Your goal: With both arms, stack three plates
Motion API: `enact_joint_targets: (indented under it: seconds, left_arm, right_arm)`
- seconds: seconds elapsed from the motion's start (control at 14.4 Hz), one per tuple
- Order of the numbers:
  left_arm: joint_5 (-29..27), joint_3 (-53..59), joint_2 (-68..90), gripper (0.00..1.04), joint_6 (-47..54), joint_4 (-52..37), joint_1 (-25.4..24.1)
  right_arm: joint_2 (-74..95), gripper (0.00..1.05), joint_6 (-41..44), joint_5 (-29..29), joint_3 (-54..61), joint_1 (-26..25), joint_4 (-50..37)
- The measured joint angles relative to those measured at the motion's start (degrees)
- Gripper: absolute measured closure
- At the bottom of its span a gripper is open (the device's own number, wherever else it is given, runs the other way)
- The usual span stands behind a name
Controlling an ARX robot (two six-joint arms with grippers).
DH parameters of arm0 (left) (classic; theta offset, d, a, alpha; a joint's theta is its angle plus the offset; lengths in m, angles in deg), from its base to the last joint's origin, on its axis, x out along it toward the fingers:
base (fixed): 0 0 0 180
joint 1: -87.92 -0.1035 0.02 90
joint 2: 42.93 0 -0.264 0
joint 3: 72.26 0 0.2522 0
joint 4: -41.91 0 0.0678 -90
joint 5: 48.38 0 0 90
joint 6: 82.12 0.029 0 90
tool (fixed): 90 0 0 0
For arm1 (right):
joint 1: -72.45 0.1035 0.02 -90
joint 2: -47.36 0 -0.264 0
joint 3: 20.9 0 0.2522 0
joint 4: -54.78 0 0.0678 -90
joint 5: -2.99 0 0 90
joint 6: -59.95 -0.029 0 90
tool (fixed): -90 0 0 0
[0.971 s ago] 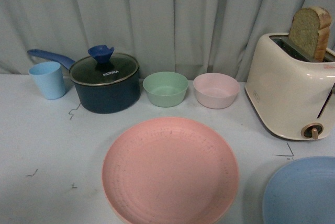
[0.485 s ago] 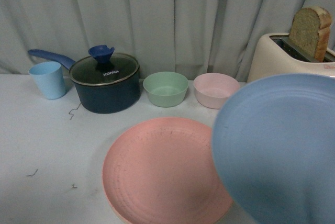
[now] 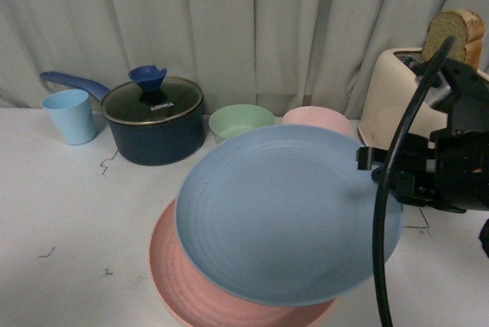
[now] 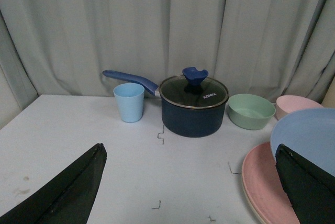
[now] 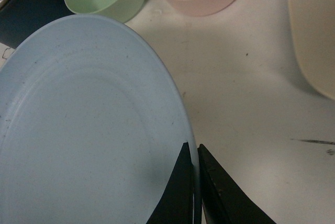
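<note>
My right gripper (image 3: 374, 166) is shut on the right rim of the light blue plate (image 3: 283, 212) and holds it in the air above the pink plate (image 3: 191, 281). In the right wrist view the two black fingers pinch the plate's edge (image 5: 193, 153), and the light blue plate (image 5: 89, 130) fills the lower left of the frame. A thin beige rim shows under the pink plate (image 4: 261, 182) in the left wrist view, where the light blue plate (image 4: 309, 135) also shows. My left gripper (image 4: 191, 153) is open and empty, over the table beside the pink plate.
At the back stand a light blue cup (image 3: 70, 116), a dark blue lidded pot (image 3: 153, 121), a green bowl (image 3: 238, 119) and a pink bowl (image 3: 317, 117). A cream toaster (image 3: 397, 105) with a bread slice stands at the right, behind my right arm.
The light blue plate has risen from the table at the front right and moved left, and now hangs over the pink plate. My right arm has come into the front view.
</note>
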Motion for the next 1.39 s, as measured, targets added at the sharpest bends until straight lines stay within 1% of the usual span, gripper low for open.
enact_joint_targets:
  seconds: [0.28, 0.49, 0.76, 0.9, 1.04, 1.18, 1.25, 1.32, 1.39]
  left_arm:
    - [-0.02, 0.0, 0.0, 0.07, 0.0, 0.0, 0.0]
    - [-0.02, 0.0, 0.0, 0.07, 0.0, 0.0, 0.0]
    - [-0.02, 0.0, 0.0, 0.07, 0.0, 0.0, -0.02]
    - [0.0, 0.0, 0.0, 0.07, 0.0, 0.0, 0.0]
    - [-0.02, 0.0, 0.0, 0.07, 0.0, 0.0, 0.0]
    - [-0.02, 0.0, 0.0, 0.07, 0.0, 0.0, 0.0]
    - [-0.02, 0.0, 0.0, 0.07, 0.0, 0.0, 0.0]
    - [-0.02, 0.0, 0.0, 0.07, 0.0, 0.0, 0.0]
    - [-0.02, 0.0, 0.0, 0.07, 0.0, 0.0, 0.0]
  right_arm:
    - [4.66, 1.02, -4.13, 1.42, -4.87, 3.43, 1.92]
    - [6.88, 1.02, -4.66, 2.47, -5.09, 5.49, 2.25]
    - [8.41, 1.02, -5.55, 3.65, -5.11, 6.16, 2.6]
    - [9.01, 0.86, -6.03, 3.67, -5.11, 6.16, 2.73]
    - [9.03, 0.54, -6.36, 3.32, -5.25, 5.99, 3.15]
    - [6.1, 0.21, -6.93, 1.77, -4.76, 4.22, 4.57]
    - [2.86, 0.08, -7.08, 1.25, -4.42, 3.23, 5.05]
    - [-0.37, 0.06, -7.23, 0.61, -4.33, 2.1, 5.49]
    - [-3.39, 0.07, -7.43, -0.24, -4.24, 1.03, 6.14]
